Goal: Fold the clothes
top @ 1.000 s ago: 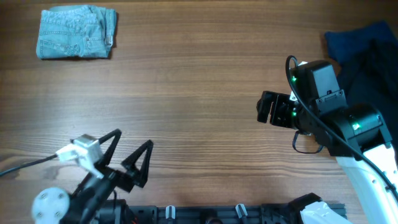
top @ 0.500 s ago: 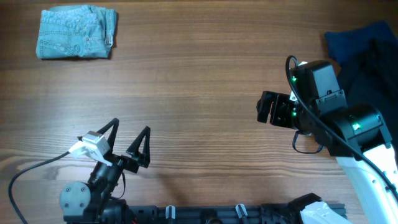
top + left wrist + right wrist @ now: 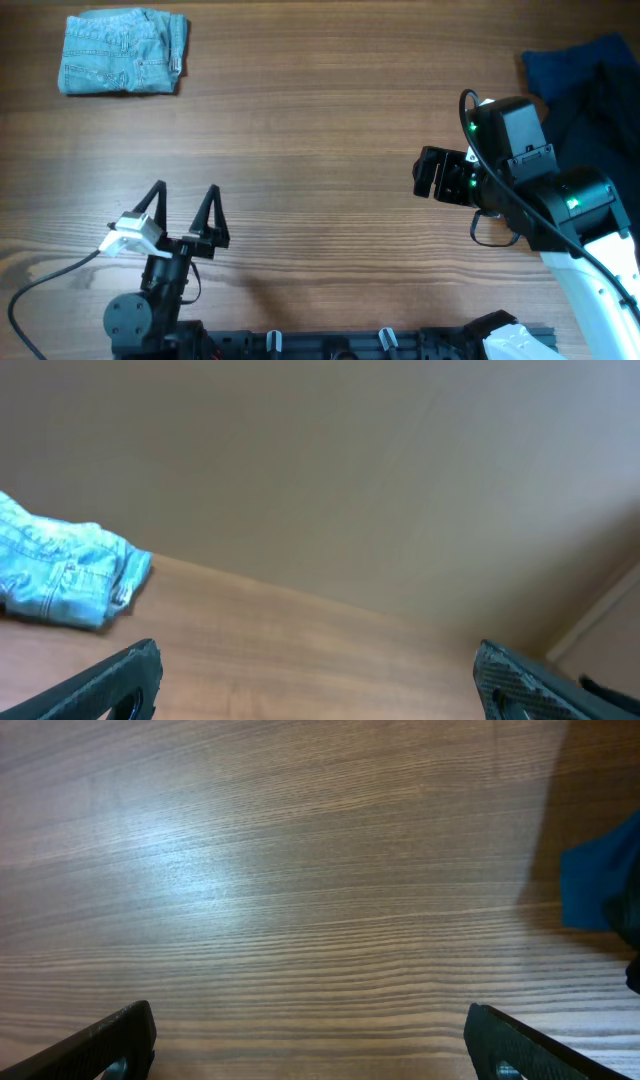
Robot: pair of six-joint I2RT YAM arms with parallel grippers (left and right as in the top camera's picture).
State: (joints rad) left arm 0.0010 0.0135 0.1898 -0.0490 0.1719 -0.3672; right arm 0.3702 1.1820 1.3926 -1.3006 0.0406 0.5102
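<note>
Shorts lie as a compact folded bundle at the far-left corner of the counter; the fold looks done. Left gripper and right gripper are wide open, empty, well apart from them.

You will find the clothes at the far left corner of the table, lying flat. They are light blue, faded denim, folded into a compact rectangle. Stitched seams and pockets face up, and the right edge shows bunched layers.
</note>
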